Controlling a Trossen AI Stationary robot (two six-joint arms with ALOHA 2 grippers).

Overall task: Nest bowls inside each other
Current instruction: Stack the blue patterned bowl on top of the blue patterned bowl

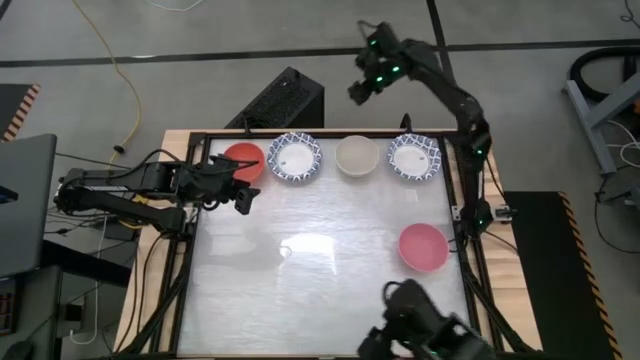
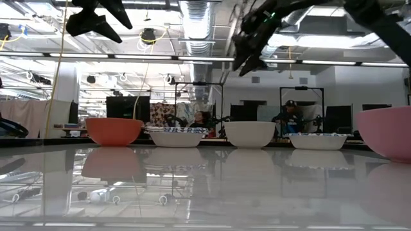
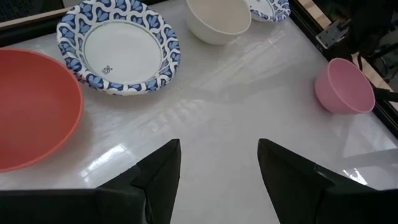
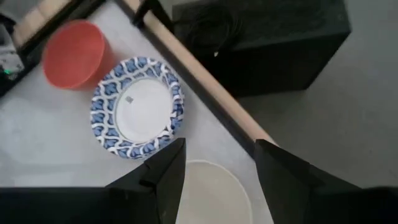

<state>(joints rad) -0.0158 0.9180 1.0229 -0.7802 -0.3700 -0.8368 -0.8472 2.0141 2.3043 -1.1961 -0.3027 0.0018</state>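
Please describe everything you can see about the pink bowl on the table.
The pink bowl is small, round and plain, with a smooth, slightly glossy surface that looks like plastic or ceramic. It stands upright and looks empty, alone near the table's right edge, apart from the row of four other bowls. Nothing touches it but the table; neither hand is near it.

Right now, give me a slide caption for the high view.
Five unnested bowls: red bowl, two blue-rimmed bowls, cream bowl, pink bowl.
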